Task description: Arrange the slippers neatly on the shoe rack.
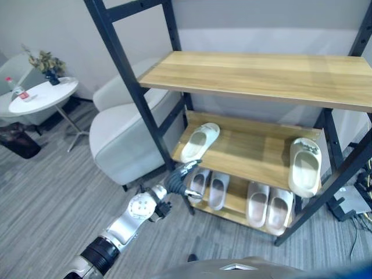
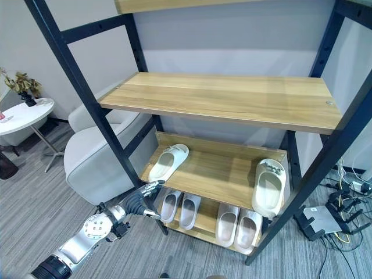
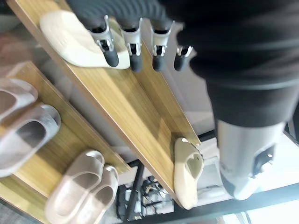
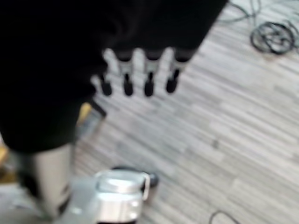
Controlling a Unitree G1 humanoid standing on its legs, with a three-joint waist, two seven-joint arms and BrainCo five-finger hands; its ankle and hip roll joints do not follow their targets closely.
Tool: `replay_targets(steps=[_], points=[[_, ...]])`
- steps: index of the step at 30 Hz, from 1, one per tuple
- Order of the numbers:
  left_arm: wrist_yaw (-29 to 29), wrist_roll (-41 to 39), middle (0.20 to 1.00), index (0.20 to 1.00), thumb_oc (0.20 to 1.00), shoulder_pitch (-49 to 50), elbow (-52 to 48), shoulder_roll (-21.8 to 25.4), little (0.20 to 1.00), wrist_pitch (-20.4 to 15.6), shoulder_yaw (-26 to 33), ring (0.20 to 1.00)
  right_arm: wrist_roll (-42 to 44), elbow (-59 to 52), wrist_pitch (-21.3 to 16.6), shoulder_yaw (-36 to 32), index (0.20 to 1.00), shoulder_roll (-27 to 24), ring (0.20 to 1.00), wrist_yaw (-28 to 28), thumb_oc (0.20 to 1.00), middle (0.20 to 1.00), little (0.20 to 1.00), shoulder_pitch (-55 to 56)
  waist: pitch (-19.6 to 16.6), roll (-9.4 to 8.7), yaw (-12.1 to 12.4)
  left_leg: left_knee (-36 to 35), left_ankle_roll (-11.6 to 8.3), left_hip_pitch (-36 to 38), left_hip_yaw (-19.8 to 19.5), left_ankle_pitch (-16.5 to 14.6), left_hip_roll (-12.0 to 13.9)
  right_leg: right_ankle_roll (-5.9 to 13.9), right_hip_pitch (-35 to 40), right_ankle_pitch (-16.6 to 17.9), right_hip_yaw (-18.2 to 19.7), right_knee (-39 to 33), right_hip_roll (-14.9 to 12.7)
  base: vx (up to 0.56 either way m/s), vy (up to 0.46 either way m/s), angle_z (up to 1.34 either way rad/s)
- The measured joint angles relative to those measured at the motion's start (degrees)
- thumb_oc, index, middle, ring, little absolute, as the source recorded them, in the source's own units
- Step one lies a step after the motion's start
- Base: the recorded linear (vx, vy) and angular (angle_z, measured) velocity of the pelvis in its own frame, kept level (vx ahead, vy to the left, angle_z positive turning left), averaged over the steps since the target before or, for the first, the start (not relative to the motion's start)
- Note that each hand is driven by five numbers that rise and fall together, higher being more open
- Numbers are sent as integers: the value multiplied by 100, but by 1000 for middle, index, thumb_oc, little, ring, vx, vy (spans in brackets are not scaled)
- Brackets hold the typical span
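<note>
The shoe rack has wooden shelves in a black frame. On its middle shelf lie two cream slippers: one at the left end, one at the right end, far apart and angled differently. The bottom shelf carries a greyish pair and a beige pair. My left hand hovers at the rack's front left corner, just below the middle shelf's edge, open and holding nothing; its fingers are straight. Over the bare floor hangs my right hand, open and empty.
A white armchair stands close to the rack's left side. Further left are a round white side table with a plant and a bottle, and a dark bin. Cables and a grey box lie on the floor right of the rack.
</note>
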Motion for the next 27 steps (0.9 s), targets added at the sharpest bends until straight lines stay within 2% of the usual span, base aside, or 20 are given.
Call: replay_targets(steps=[10, 16, 22, 24, 27], points=[[24, 67, 1000, 1000, 1000, -763, 132, -380, 1000, -2, -559, 1000, 20, -60, -5, -15, 1000, -3, 1000, -41, 1000, 1000, 1000, 20, 86, 84, -221, -1, -3, 92, 146, -17, 3, 50, 38, 30, 128, -23, 4, 6, -8, -7], [281, 528, 1000, 1000, 1000, -1222, 550, -632, 1000, -3, -807, 1000, 118, -63, -33, -36, 1000, -11, 1000, -145, 1000, 1000, 1000, 80, 72, 142, -394, -2, -15, 157, 271, -60, 14, 56, 51, 36, 248, -47, 23, 19, 1, -10], [843, 1085, 1000, 1000, 1000, -1660, 992, -839, 1000, -95, -882, 1000, 149, -109, -127, -44, 1000, 33, 1000, -278, 1000, 1000, 1000, 355, 59, 154, -514, -2, -18, 184, 290, -103, 11, 53, 71, 26, 292, -68, 28, 18, 0, -5], [1267, 1424, 1000, 1000, 1000, -1917, 1702, -1028, 1000, -94, -892, 1000, 307, -133, -167, -57, 1000, 43, 1000, -359, 1000, 1000, 1000, 443, 56, 159, -493, -2, -15, 184, 337, -117, 11, 53, 51, 26, 332, -65, 29, 28, 16, -11], [1637, 1661, 1000, 1000, 1000, -2052, 2170, -998, 1000, -76, -875, 1000, 356, -173, -234, -58, 1000, 57, 1000, -472, 1000, 1000, 1000, 509, 60, 162, -576, -2, -9, 174, 434, -141, 4, 59, -6, 29, 426, -51, 31, 25, 29, -16]])
